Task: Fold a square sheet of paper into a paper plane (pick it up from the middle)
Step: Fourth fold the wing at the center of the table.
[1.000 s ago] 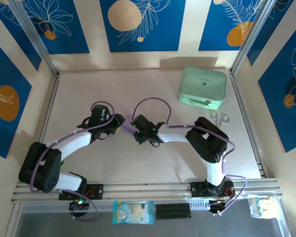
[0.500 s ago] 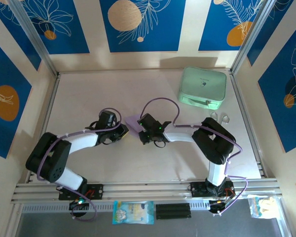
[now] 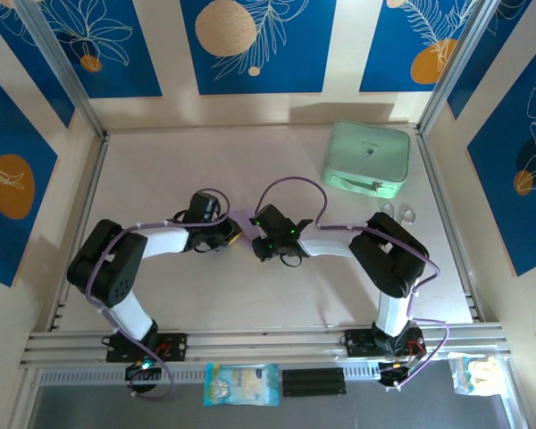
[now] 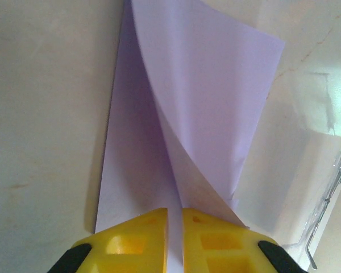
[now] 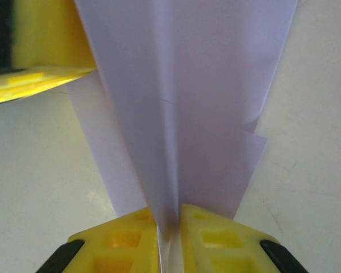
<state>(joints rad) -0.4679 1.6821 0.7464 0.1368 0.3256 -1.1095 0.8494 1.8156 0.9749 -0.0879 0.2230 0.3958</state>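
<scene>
The left tool [image 4: 174,223] is pinched shut on the thin, pale lilac, creased sheet of paper [image 4: 207,85]. Its yellow fingers [image 4: 131,242] nearly meet on a folded edge. The right tool [image 5: 169,226] is clamped on the same sheet of paper, at the narrow end of a centre crease.

Seen from the right wrist, the sheet narrows toward that tool and fans wider away from it, with the crease running straight out from the fingers. Seen from the left wrist, the sheet is long and slim and stretches straight away from the fingers. One flap is lifted and curled off the layer beneath. From above, the sheet sits mid-tabletop between the two tools, showing as a small lilac patch. Its long axis cannot be read from that view.

A second ago the left arm's elbow lay nearer and further left. It has since swung in, and the left tool has shifted right until it almost meets the right tool. Less paper shows from above than half a second ago. The right tool has barely moved over that half second.

The pale beige tabletop [image 3: 161,179] has aluminium rails [image 3: 250,340] along its near edge. A mint-green rounded case [image 3: 366,159] lies at the far right. The walls carry blue panels [image 3: 250,45] with orange discs and white leaf drawings.
</scene>
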